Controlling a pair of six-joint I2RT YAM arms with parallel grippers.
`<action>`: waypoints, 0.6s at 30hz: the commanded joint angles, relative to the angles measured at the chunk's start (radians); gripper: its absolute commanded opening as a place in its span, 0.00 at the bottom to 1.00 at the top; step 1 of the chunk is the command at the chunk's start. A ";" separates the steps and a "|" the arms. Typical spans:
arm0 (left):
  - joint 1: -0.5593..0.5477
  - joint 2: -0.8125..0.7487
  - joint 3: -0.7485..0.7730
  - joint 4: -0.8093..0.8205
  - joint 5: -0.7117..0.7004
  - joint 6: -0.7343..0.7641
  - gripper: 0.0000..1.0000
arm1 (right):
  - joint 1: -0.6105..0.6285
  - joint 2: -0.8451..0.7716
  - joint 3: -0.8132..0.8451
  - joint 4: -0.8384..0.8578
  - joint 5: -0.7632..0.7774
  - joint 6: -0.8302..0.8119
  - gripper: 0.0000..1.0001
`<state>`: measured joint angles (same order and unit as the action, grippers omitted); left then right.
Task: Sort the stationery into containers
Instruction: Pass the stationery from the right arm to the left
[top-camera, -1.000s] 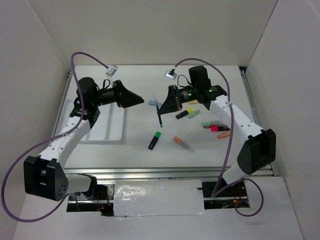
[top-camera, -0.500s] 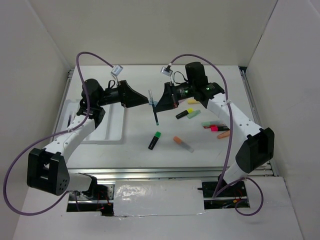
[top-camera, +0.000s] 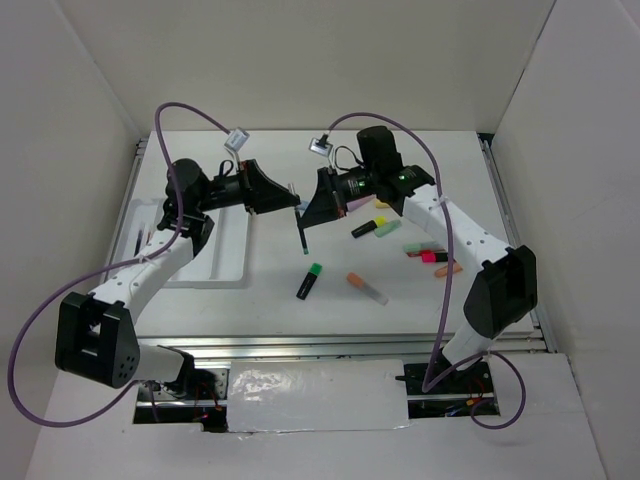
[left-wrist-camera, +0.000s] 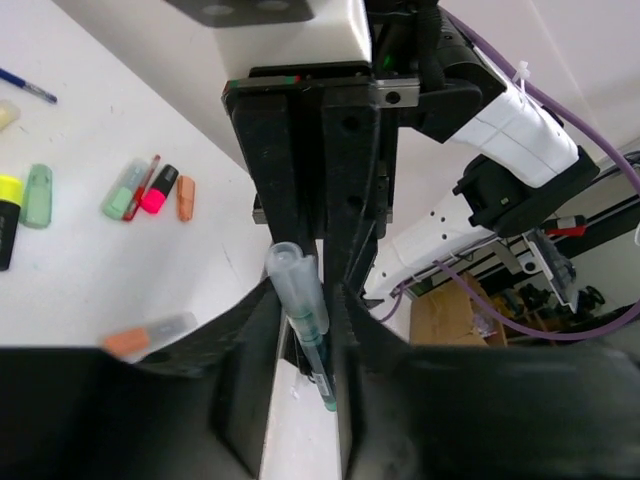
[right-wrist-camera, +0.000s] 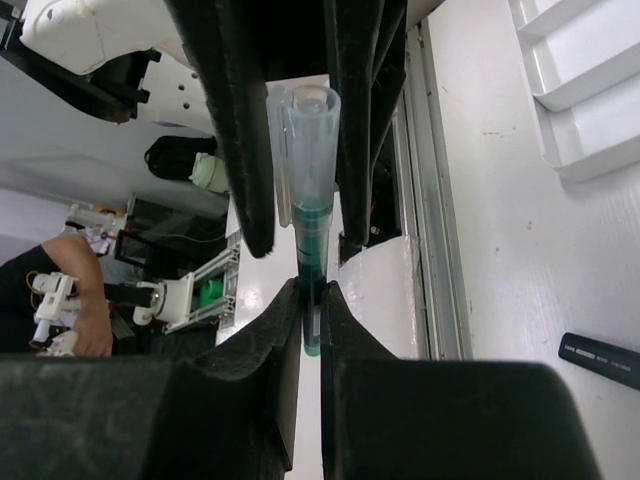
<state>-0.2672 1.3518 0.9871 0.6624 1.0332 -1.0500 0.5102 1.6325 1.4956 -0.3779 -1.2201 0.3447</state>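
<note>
The right pincer (right-wrist-camera: 310, 300) is pressed together on a thin teal pen (right-wrist-camera: 308, 170), nipping the barrel near its middle and holding it clear of the table (top-camera: 300, 315). The pen's clear capped end sticks out beyond the grip. The left pincer (left-wrist-camera: 305, 295) faces it head-on and is spread a little wider than the pen, its fingers (right-wrist-camera: 245, 120) standing on either side of the capped end. The left wrist view shows a slit of white beside the barrel on one side; whether the other finger touches I cannot tell. Seen from above, the two pincers meet just right of the tray (top-camera: 225, 255), off its far right corner, with the pen slanting down from them. Right of the tray and nearer lie a green-and-black highlighter (top-camera: 310, 281) and an orange marker (top-camera: 366, 289), apart from each other. Farther right of the tray a loose cluster of markers (top-camera: 430, 255) rests on the table.
</note>
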 joint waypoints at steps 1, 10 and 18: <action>-0.006 -0.005 0.005 0.008 0.013 0.036 0.34 | 0.014 0.004 0.051 0.054 -0.013 0.008 0.03; 0.123 -0.043 0.080 -0.365 0.048 0.215 0.00 | -0.039 -0.075 -0.001 0.013 0.002 -0.024 0.53; 0.522 0.154 0.545 -1.593 -0.396 1.195 0.00 | -0.208 -0.189 -0.087 -0.268 0.226 -0.324 0.62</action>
<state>0.1719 1.4590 1.4593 -0.4450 0.9066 -0.2779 0.3210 1.5093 1.4410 -0.5102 -1.1072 0.1722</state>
